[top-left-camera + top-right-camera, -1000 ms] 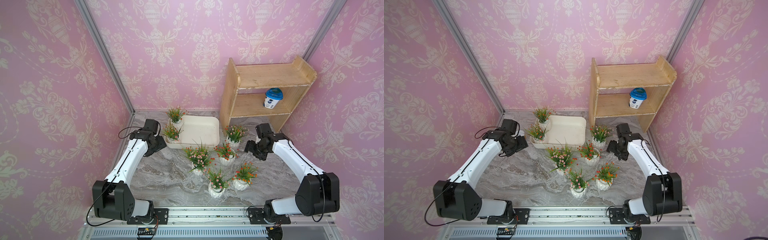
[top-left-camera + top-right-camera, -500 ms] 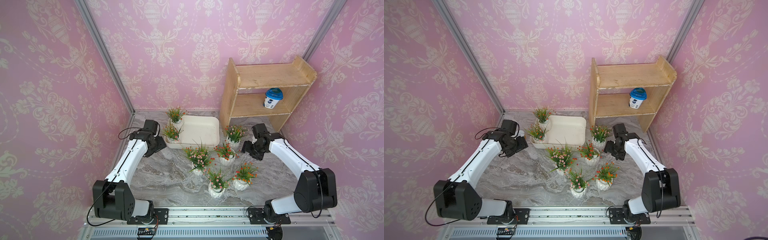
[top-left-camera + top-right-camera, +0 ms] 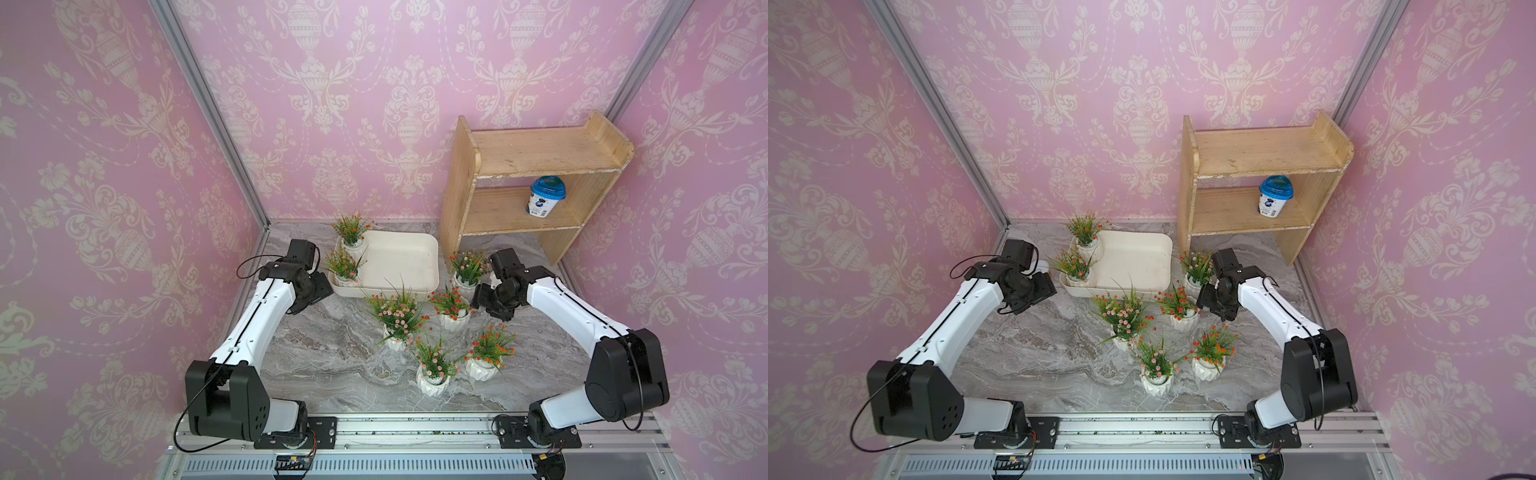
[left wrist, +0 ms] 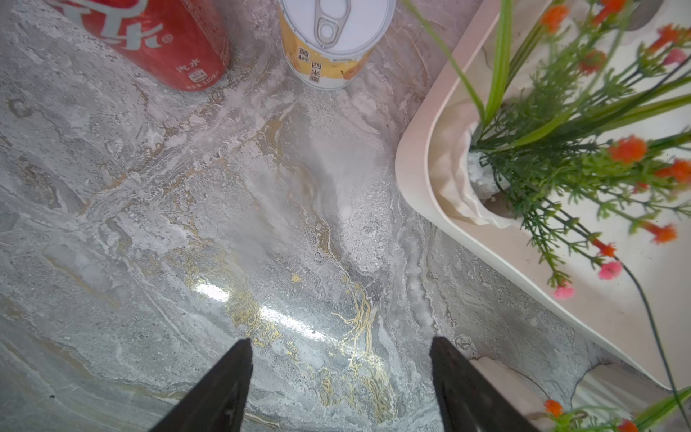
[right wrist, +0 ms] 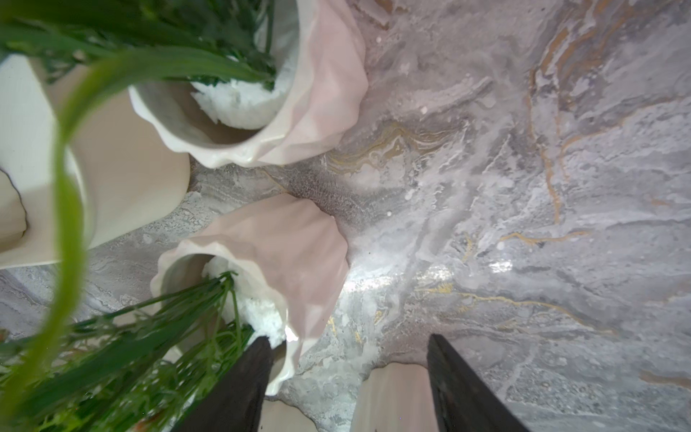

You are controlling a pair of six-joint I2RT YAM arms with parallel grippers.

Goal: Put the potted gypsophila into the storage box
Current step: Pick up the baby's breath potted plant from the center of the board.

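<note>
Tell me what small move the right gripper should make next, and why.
Probably slide the right gripper sideways until the nearest white pot sits between its jaws. They stand open over bare marble table, with one finger just at that pot's rim, so closing now would likely miss it.

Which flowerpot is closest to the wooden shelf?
The white ribbed pot with pink flowers right of the cream plastic storage box; every other pot sits farther away.
</note>
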